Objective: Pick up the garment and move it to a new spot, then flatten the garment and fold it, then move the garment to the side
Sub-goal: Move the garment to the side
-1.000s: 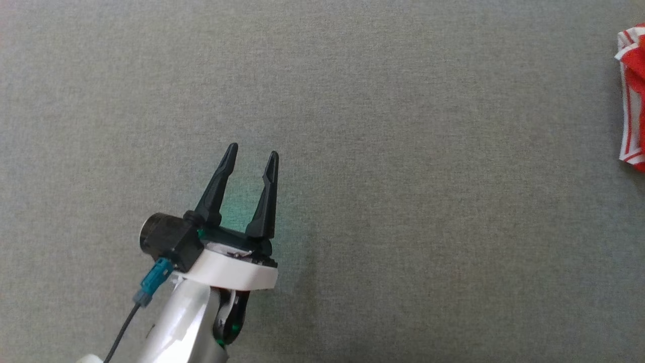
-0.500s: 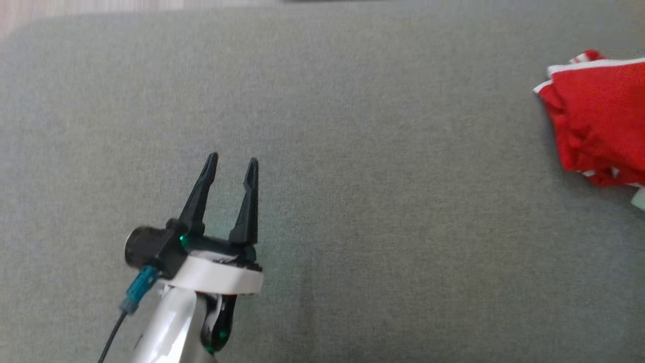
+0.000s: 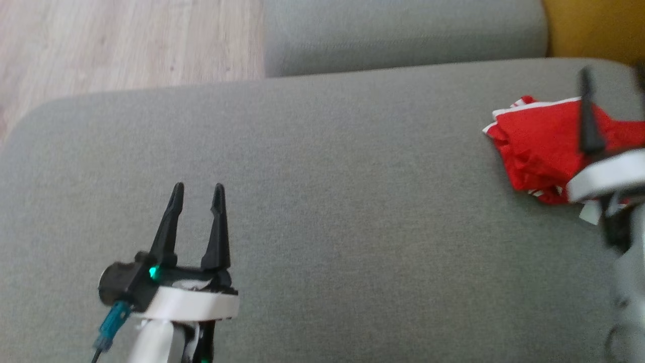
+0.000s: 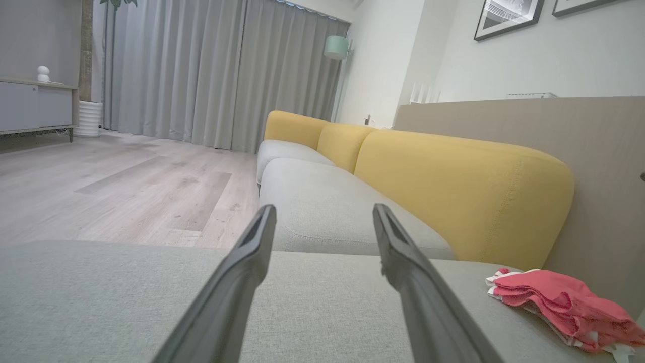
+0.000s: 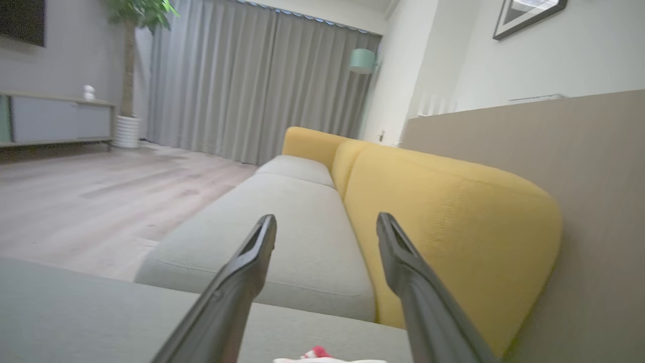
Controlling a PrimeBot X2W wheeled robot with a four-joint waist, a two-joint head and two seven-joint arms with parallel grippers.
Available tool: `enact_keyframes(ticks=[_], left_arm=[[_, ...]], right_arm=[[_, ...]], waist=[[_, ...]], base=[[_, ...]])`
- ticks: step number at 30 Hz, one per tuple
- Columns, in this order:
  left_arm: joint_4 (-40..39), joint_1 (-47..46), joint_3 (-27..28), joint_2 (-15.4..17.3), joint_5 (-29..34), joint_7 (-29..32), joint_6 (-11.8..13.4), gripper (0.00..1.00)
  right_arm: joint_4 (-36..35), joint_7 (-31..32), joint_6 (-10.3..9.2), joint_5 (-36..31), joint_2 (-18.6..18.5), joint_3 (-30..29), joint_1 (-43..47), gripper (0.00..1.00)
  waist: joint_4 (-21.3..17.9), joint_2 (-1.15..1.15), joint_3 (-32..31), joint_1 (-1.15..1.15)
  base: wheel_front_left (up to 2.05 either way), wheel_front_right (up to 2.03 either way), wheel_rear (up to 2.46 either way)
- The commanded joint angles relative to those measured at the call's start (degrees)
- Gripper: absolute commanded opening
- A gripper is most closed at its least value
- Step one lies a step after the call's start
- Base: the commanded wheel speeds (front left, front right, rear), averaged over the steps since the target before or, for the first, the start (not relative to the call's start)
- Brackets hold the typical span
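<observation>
From the head view, the left gripper (image 3: 197,191) hovers over the bare near left part of the grey cushion (image 3: 352,201). Its fingers are spread wide and hold nothing, and it looks parked well clear of the work. The garment (image 3: 534,146), a red bundle with white trim, lies at the cushion's right end near the yellow backrest (image 3: 594,25). The right gripper (image 3: 612,91) sits over the garment's right part. One dark finger crosses the red cloth and the other is blurred at the frame's edge. I cannot tell from here whether it touches the fabric. Wood floor (image 3: 126,45) shows beyond the cushion's far edge.

In the left wrist view, the left gripper (image 4: 322,217) points along the sofa, with open air and cushion between its fingers. The garment (image 4: 559,307) lies low on the right, well apart from it, layered and rumpled rather than spread flat. It is tucked close to where the backrest (image 4: 453,186) begins.

In the right wrist view, the right gripper (image 5: 326,224) also stands wide with nothing between its fingers. A sliver of the garment (image 5: 317,353) peeks in at the bottom edge, just under the fingers.

The bundle is off to one side with both grippers empty, so I'd judge the garment to be set aside and the task about done.
</observation>
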Motion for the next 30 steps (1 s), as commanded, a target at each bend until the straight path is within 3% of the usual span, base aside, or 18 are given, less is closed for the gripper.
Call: enact_keyframes(ticks=[1,12,30], left_arm=[[-2.8,-0.1,2.8,0.2,0.5,-0.3,0.7,1.0],[-3.9,4.0,3.6,0.2,1.0,-0.3,1.5,1.0],[-4.4,6.4,4.1,0.2,-0.9,-0.3,1.3,1.0]], right_arm=[[-4.5,-1.8,0.37,2.3,2.2,1.2,2.7,1.0],[-8.4,-5.1,0.37,5.5,12.3,4.1,18.1,1.0],[-12.2,-5.3,0.37,7.3,13.8,3.9,22.9,1.0]], waist=[[-0.8,0.0,-2.0,0.01],[-1.4,0.0,-3.6,0.01],[-1.6,0.0,-4.2,0.01]], base=[[0.0,0.0,0.0],[0.0,0.0,0.0],[0.0,0.0,0.0]])
